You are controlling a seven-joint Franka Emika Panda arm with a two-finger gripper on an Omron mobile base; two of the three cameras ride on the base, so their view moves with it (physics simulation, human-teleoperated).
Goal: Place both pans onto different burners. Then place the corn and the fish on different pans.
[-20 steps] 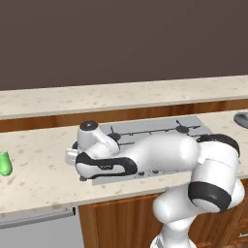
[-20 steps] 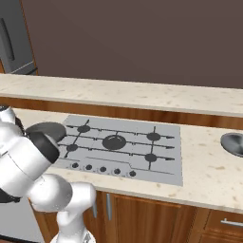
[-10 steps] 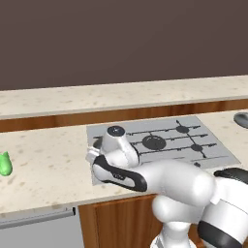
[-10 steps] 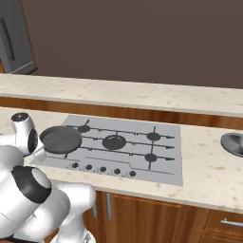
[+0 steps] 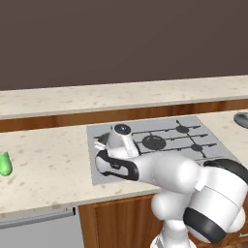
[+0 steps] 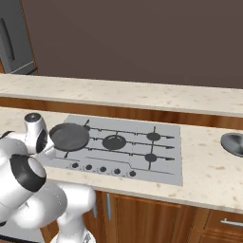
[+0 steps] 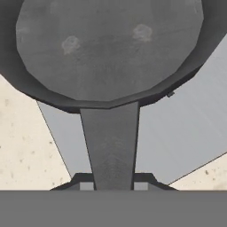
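My gripper [image 7: 113, 185] is shut on the long handle [image 7: 111, 142] of the matte black pan [image 7: 111, 48]. The black pan [image 6: 70, 136] is level over the left burners of the grey hob [image 6: 166, 163]; I cannot tell whether it rests on the grate. The large middle burner [image 6: 114, 141] and the right burners [image 6: 153, 136] are bare. The silver-grey pan [image 6: 232, 142] lies on the counter right of the hob. The green corn [image 5: 5, 163] lies far left on the counter. The fish is out of view.
Knobs [image 6: 102, 169] line the hob's front edge. A raised back ledge [image 6: 133, 95] runs behind the counter, and a dark wall stands behind it. My white arm [image 5: 160, 172] stretches across the hob's front left part.
My arm has carried the black pan to the right, from the counter's edge beside the hob to over the hob's left burners. The silver pan and corn have stayed put.
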